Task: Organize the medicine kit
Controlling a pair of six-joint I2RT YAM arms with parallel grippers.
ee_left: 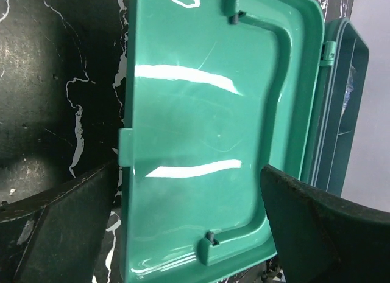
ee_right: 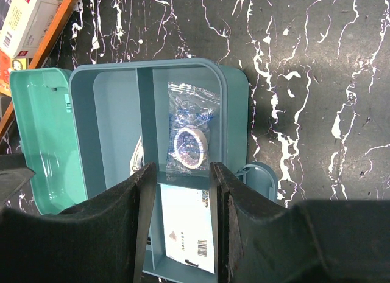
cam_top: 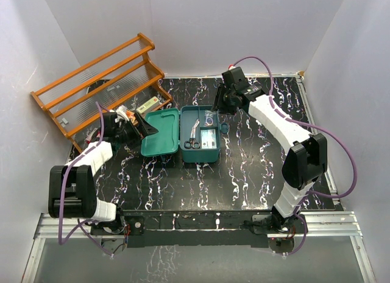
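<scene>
The right gripper (ee_right: pixel 183 168) has its jaws partly open, with a narrow gap and nothing caught between them. It hangs above the far right part of the medicine kit (cam_top: pixel 199 157). Seen through the gap from the right wrist, a clear plastic bag (ee_right: pixel 190 112) with a white roll (ee_right: pixel 191 143) inside lies in one compartment of the box. Next to it in the same strip sits a white packet (ee_right: pixel 186 228) with a barcode. A pair of scissors (cam_top: pixel 192 143) lies in the longer compartment to the left of these.

The left gripper (cam_top: pixel 144 126) has its jaws spread wide and grips nothing. Its fingers (ee_left: pixel 61 228) are over the lid (ee_left: pixel 201 112), one past the lid's outer edge and the other nearer the hinge. Whether they touch the plastic cannot be told.

The kit sits open near the middle of the black marbled table (cam_top: pixel 244 173), with the lid folded flat to the left, inside up, and the box on the right. Beyond it at the far left stands an orange rack (cam_top: pixel 97 82), and small cartons (ee_right: pixel 27 18) lie by its foot.
</scene>
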